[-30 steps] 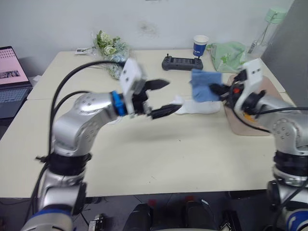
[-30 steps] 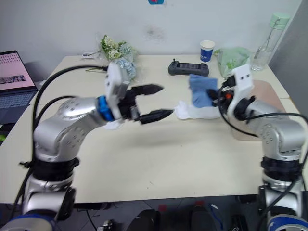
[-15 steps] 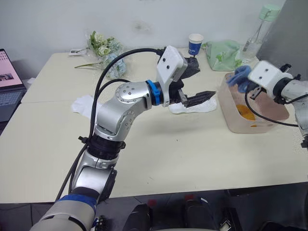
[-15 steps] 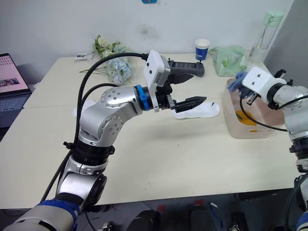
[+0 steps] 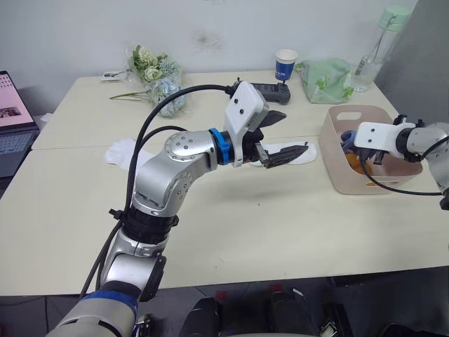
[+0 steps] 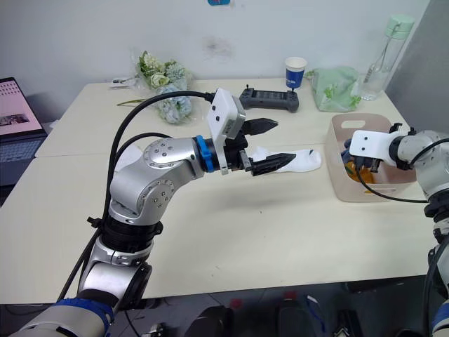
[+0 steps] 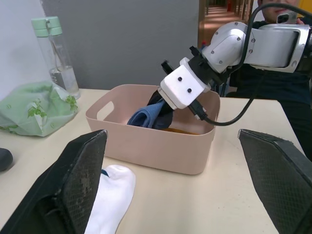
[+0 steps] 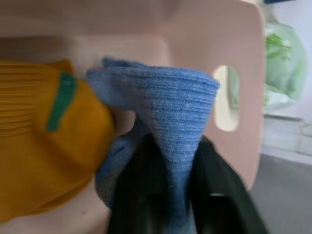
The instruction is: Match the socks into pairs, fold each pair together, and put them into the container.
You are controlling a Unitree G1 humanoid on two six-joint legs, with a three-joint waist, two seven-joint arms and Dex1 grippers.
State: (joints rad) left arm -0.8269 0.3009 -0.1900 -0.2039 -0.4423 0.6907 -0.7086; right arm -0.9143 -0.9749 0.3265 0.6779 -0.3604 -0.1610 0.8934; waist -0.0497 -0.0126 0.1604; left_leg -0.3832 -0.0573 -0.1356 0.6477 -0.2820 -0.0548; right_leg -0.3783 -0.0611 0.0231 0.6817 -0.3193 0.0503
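Note:
My left gripper (image 5: pixel 290 133) hangs open well above the table, its fingers over a white sock (image 5: pixel 309 152) that lies flat beside the container (image 5: pixel 328 158). That pale pink basket stands at the right. My right gripper (image 8: pixel 175 144) reaches down into it, shut on the folded light blue socks (image 7: pixel 145 115). A mustard-orange sock (image 8: pixel 44 146) with a green stripe lies on the basket's floor next to them. A second white sock (image 5: pixel 119 150) lies on the table to the left, behind my left arm.
Along the far edge stand a bunch of flowers (image 5: pixel 156 70), a black controller (image 5: pixel 263 89), a blue paper cup (image 5: pixel 285 64), a green plastic bag (image 5: pixel 326 77) and a water bottle (image 5: pixel 375 48). A laptop (image 5: pixel 14 119) sits at the far left.
My right gripper has carried the blue socks from above the basket's rim down inside it. My left gripper has drawn back a little over the white sock.

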